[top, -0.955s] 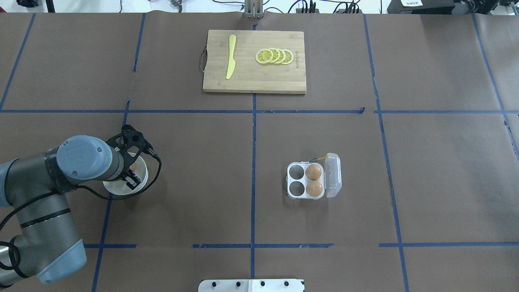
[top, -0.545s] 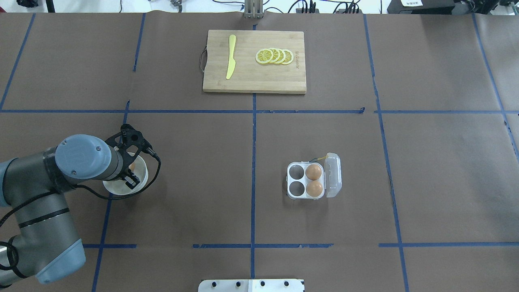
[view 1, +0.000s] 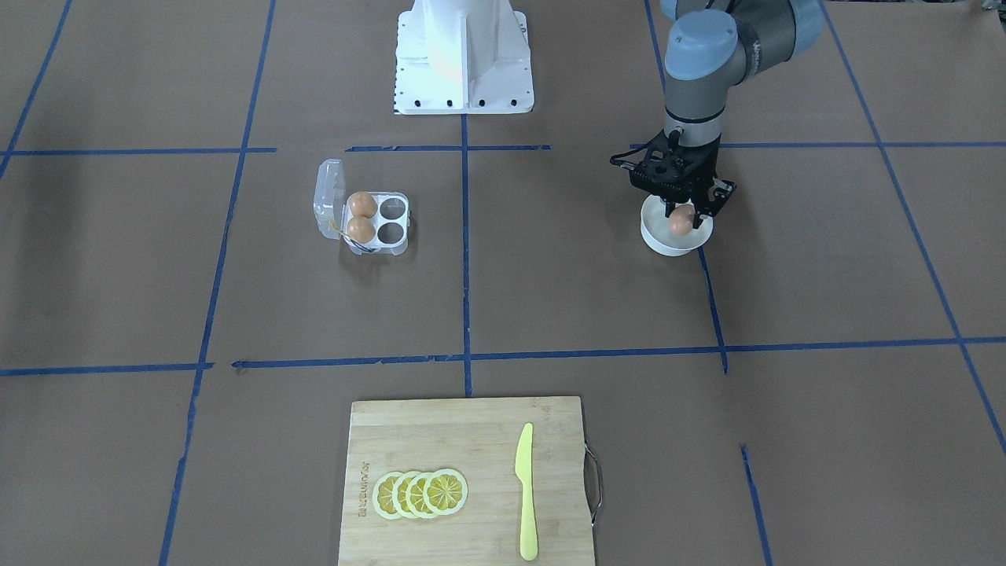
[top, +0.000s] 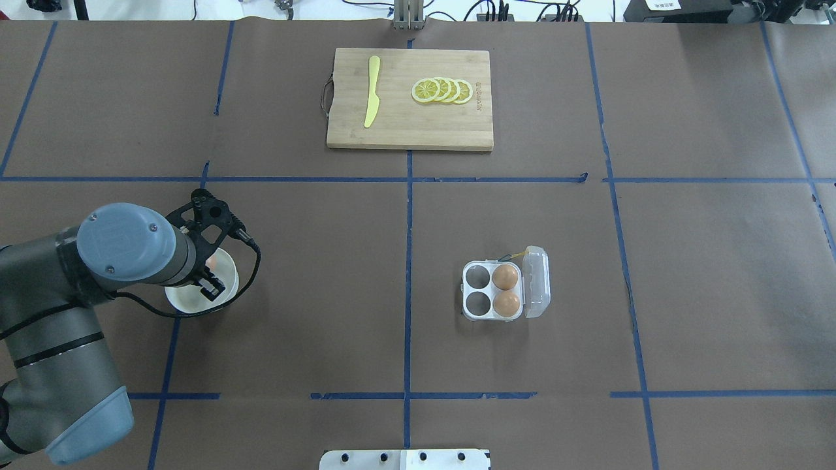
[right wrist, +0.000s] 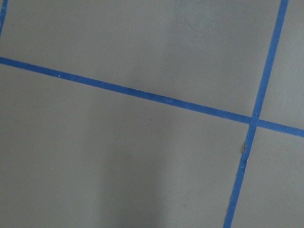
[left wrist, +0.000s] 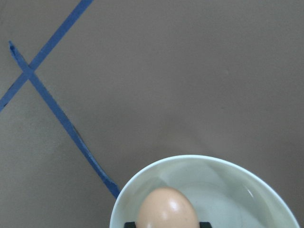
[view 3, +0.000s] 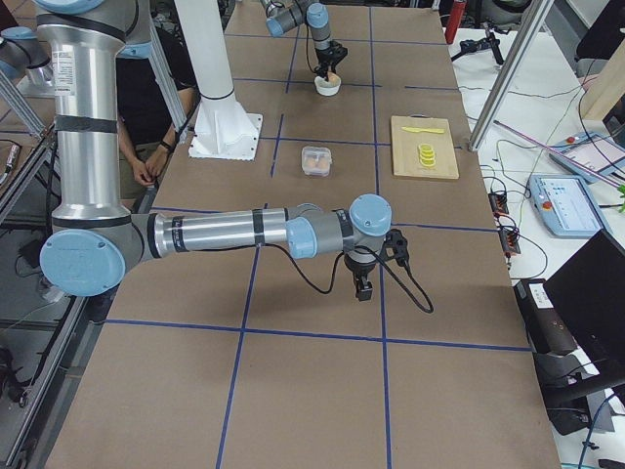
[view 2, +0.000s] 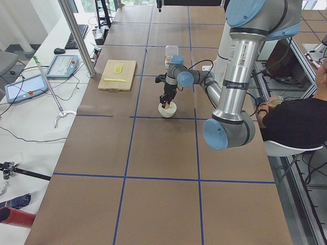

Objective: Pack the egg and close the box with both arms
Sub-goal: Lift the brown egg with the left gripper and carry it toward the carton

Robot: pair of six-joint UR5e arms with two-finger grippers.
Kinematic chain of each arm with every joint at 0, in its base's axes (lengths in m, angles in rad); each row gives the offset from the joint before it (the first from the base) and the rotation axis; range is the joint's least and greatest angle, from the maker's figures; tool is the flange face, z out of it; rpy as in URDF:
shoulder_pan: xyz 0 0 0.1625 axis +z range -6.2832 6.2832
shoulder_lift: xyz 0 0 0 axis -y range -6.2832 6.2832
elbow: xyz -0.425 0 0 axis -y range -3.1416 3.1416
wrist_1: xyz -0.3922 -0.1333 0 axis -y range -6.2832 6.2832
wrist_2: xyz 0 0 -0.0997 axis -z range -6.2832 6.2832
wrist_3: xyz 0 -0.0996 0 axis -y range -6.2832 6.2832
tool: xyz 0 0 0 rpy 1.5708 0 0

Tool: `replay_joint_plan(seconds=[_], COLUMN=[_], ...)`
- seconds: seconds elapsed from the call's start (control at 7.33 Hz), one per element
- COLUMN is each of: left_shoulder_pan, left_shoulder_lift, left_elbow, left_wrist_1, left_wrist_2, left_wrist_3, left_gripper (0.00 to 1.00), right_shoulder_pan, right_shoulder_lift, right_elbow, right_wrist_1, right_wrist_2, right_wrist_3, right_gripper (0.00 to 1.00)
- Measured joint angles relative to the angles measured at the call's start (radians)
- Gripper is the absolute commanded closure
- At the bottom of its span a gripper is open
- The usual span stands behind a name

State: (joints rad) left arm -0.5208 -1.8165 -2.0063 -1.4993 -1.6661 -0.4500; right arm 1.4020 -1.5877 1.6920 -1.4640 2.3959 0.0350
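My left gripper (view 1: 684, 214) is shut on the orange-brown egg (view 1: 681, 223) and holds it just above the round white bowl (view 1: 668, 245). The left wrist view shows the egg (left wrist: 167, 209) between the black fingertips over the bowl (left wrist: 213, 161). The box (top: 493, 290) stands right of the table's centre with its clear lid (top: 537, 281) open; two brown eggs fill the holes beside the lid and the other two holes are empty. My right gripper (view 3: 362, 288) shows in the exterior right view and at the top edge of the left view, low over bare paper; I cannot tell whether it is open or shut.
A wooden cutting board (top: 409, 98) with lemon slices (top: 443, 90) and a yellow knife (top: 372, 90) lies at the far middle. The white pedestal base (view 1: 464, 55) stands at the robot's side. Blue tape lines cross the brown paper.
My left gripper has risen with the egg.
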Motion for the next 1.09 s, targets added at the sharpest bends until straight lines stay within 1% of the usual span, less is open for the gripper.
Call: replay_joint_plan(seconds=[0.27, 0.41, 0.55, 0.82, 1.09], left_shoulder_pan=[0.002, 0.004, 0.007, 0.022, 0.065], left_shoulder_lift=[-0.089, -0.143, -0.206, -0.355, -0.497], left_elbow=[0.005, 0.019, 0.056, 0.178, 0.313], left_wrist_1=[0.033, 0.039, 0.039, 0.004, -0.107], left_wrist_2=[-0.035, -0.057, -0.080, -0.123, -0.139], left_wrist_3=[-0.010, -0.026, -0.060, -0.167, -0.304], left_gripper=[1.00, 1.00, 1.00, 1.00, 1.00], right_shoulder_pan=[0.000, 0.000, 0.000, 0.000, 0.000], right_shoulder_lift=[0.000, 0.000, 0.000, 0.000, 0.000], right_elbow=[0.000, 0.002, 0.002, 0.003, 0.003], right_wrist_1=[0.000, 0.001, 0.001, 0.001, 0.001], right_wrist_2=[-0.001, -0.001, -0.001, -0.001, -0.001], right_wrist_3=[-0.001, -0.001, -0.001, -0.001, -0.001], right_gripper=[0.00, 0.00, 0.00, 0.00, 0.00])
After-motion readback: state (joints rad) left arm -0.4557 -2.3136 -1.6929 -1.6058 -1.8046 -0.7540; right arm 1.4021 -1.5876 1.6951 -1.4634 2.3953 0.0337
